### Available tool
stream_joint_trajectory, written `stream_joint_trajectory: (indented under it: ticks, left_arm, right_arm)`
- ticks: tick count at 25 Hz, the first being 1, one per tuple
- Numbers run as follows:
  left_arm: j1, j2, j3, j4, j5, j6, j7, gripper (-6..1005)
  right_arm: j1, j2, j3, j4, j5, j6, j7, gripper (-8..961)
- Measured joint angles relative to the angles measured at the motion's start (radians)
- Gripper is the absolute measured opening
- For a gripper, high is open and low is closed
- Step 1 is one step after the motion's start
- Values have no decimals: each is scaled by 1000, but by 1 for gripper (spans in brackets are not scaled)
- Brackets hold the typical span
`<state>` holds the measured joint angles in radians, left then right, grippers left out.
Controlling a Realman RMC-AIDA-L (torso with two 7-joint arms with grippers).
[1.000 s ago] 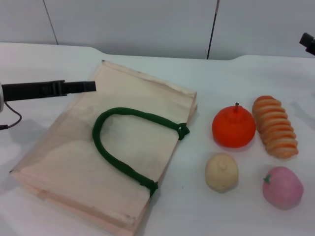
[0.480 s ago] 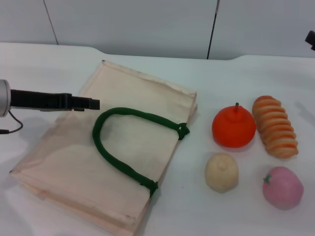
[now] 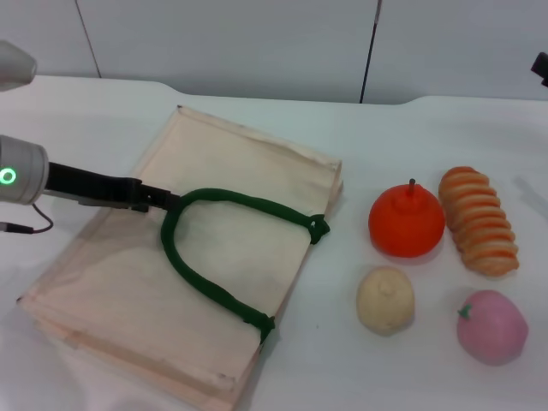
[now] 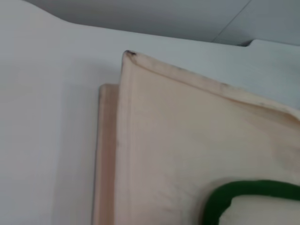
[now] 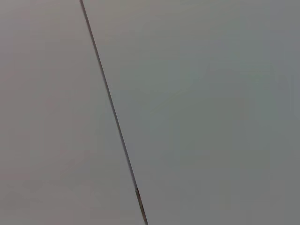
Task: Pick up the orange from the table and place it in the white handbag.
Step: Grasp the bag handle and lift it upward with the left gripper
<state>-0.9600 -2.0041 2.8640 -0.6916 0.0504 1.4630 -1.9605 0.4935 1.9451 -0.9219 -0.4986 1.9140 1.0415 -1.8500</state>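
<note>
The orange (image 3: 407,223), round and bright orange-red with a short dark stem, sits on the white table (image 3: 411,137) right of the white handbag (image 3: 231,163). The handbag lies flat, with its dark green handle (image 3: 205,265) looped on top. My left gripper (image 3: 163,199) reaches in from the left, low over the bag, its tip at the left bend of the handle. The left wrist view shows the bag's far corner (image 4: 187,140) and part of the handle (image 4: 248,192). Only a dark bit of my right gripper (image 3: 539,67) shows at the far right edge, away from the orange.
A ridged orange-and-cream loaf (image 3: 479,218) lies right beside the orange. A cream round item (image 3: 385,300) and a pink round fruit (image 3: 491,326) sit nearer to me. A grey wall stands behind the table; the right wrist view shows only wall.
My left arm has swung nearer and lower across the bag, and its tip has moved from the bag's far left edge to the handle's left bend. The fruits and the bag have not moved.
</note>
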Motion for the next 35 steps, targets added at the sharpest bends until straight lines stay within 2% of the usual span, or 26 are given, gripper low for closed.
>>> stream_joint_trajectory:
  ticks: [6,12,23,33,35]
  left_arm:
    - [-16,12,0,61,-1,-25,-1,657]
    - [-31,14,0,117,15,-40,-4,657]
    - [-51,22,0,188,126,-123,-71,651]
    - [-55,35,0,195,140,-136,-116,645]
    - [-56,36,0,196,142,-136,-122,597]
  right_arm:
    - [1,2,0,0,0,0,0,888]
    - [3,6,0,0,2,0,0,889]
    - [6,8,2,0,3,0,0,888]
    - [8,10,2,0,5,2,0,889]
    - [8,11,2,-1,5,2,0,889]
